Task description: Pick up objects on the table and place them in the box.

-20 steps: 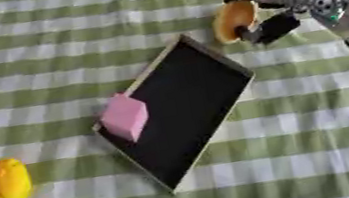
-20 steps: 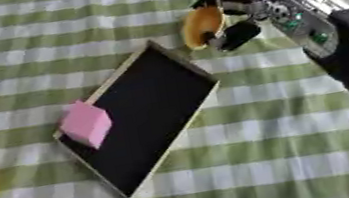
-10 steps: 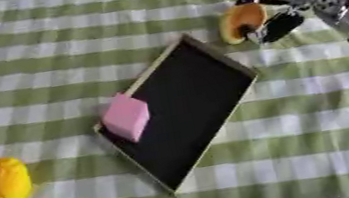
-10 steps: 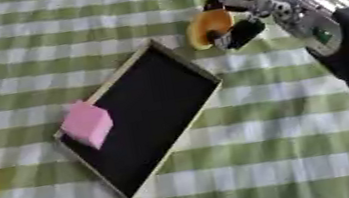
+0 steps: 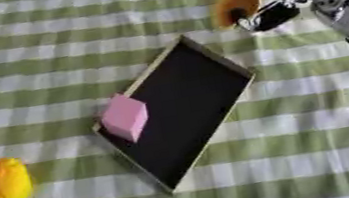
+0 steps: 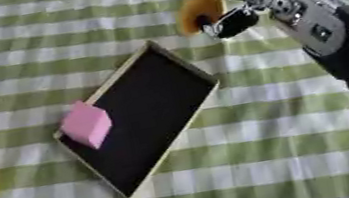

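Surface: green-and-white checked cloth covered the whole surface in both views.
Held object: round orange object, blurred, was at the far right of the cloth, beyond the far corner of the box; contact with the cloth could not be determined.
Right hand: right hand entered from the upper right, black with silver joints; its fingers were curled over the top of the orange object and the thumb closed against its near side.
Box: shallow rectangular box with a black floor and pale rim lay askew at the centre of the cloth, one corner pointing toward the right hand.
Box contents: pink block sat inside the box against its left rim, near the left corner.
Remaining object: yellow-orange rounded object lay on the cloth at the near left, well apart from the box; cut by the left edge in the right eye view.
Left hand: did not appear in either view.
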